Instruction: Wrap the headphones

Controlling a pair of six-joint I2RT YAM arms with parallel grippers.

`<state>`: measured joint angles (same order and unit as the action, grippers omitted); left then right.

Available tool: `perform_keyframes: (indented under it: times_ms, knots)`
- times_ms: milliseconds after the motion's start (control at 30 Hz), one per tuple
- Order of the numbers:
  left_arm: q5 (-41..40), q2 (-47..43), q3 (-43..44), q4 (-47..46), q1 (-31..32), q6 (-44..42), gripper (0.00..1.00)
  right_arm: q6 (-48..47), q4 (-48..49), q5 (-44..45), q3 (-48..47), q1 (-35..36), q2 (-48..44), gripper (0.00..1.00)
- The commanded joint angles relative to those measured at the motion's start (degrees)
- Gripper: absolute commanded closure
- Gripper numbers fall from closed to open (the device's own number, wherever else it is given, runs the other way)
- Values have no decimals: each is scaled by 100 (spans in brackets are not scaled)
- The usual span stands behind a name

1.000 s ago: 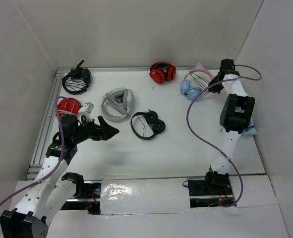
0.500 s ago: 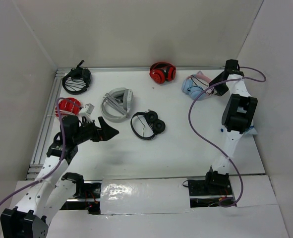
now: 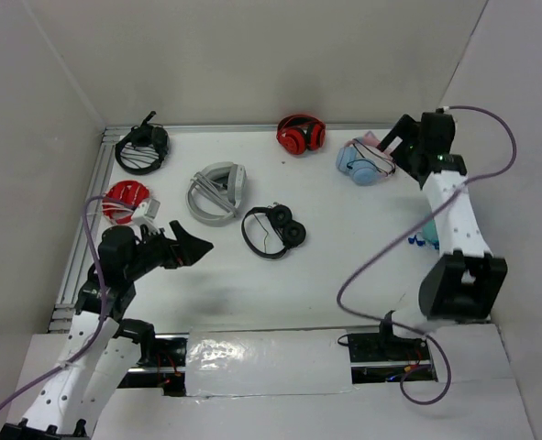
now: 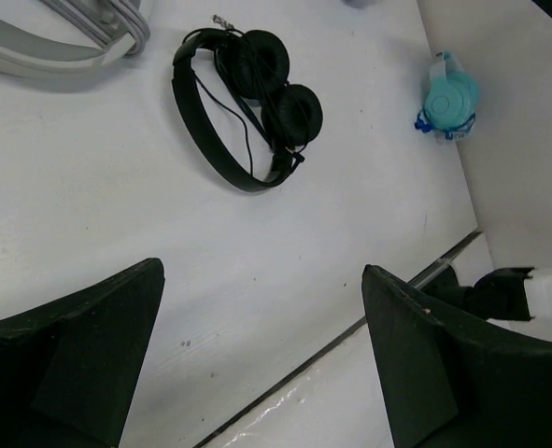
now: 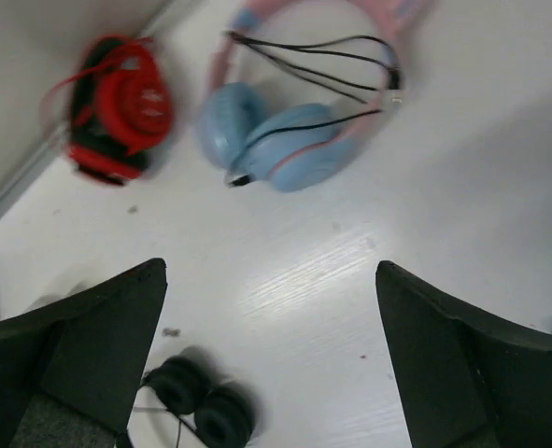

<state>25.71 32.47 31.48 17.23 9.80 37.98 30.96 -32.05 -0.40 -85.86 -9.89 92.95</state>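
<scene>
1. Light-blue cups and a thin pink band mark our headphones [image 3: 360, 165]. They lie flat near the far right corner of the desk, just right of the red pair [image 3: 300, 135].
2. We are lifting the right gripper [image 3: 392, 147] up and away from them, on the side toward the right edge, jaws spread wide and gripping nothing. Its wrist camera looks down on the pair, which we judge gives a clear look at the cable before any further grasp.
3. Dark cable [image 5: 299, 63] runs in several strands across the opening of the band, and the plug end [image 5: 239, 179] lies loose against a cup. We judge the wrapping mostly done, with that tail left to tuck.
4. We hold the left gripper [image 3: 186, 246] near the left edge, well apart from the headphones. It is open and empty too, hovering short of the small black pair [image 3: 272, 229], and we judge this leaves the right arm room to work.
</scene>
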Motion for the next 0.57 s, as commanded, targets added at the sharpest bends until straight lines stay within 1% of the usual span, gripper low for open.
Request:
perform_keyframes:
  times_ms: [0, 67, 100, 133, 167, 200, 267, 300, 367, 400, 433, 500, 533]
  knots:
    - [-417, -31, 68, 157, 39, 315, 1, -117, 927, 23, 1268, 652, -1414, 0]
    - [-558, 127, 279, 394, 65, 342, 1, -125, 1332, 162, 1790, 900, -1936, 0]
    - [-602, 293, 314, 438, 100, 368, 1, -91, 1420, 233, 2271, 1188, -2443, 0]
    - [-611, 365, 306, 456, 127, 342, 1, -73, 1569, 443, 2502, 1348, -2692, 0]
    - [-638, 418, 280, 404, 205, 307, 1, -29, 1614, 584, 2931, 1480, -2920, 0]
    - [-664, 505, 218, 377, 232, 255, 1, -37, 1658, 681, 3127, 1725, -3392, 0]
    - [-813, 550, 218, 351, 285, 228, 1, -2, 1658, 927, 3670, 1867, -3817, 0]
    - [-875, 567, 270, 412, 294, 245, 1, 15, 1667, 928, 3830, 1920, -4211, 0]
    - [-971, 507, 270, 404, 320, 176, 1, 68, 1720, 893, 4329, 2017, -4564, 0]
    - [-981, 463, 236, 369, 347, 149, 1, 68, 1685, 919, 4437, 2026, -4888, 0]
    - [-981, 410, 200, 325, 399, 105, 1, 68, 1685, 972, 4682, 2061, -5048, 0]
    - [-884, 208, 87, 246, 426, 87, 1, -10, 1641, 1130, 4885, 2087, -5329, 0]
    - [-893, -19, 16, 219, 478, 139, 1, -150, 1623, 1182, 5078, 2088, -5609, 0]
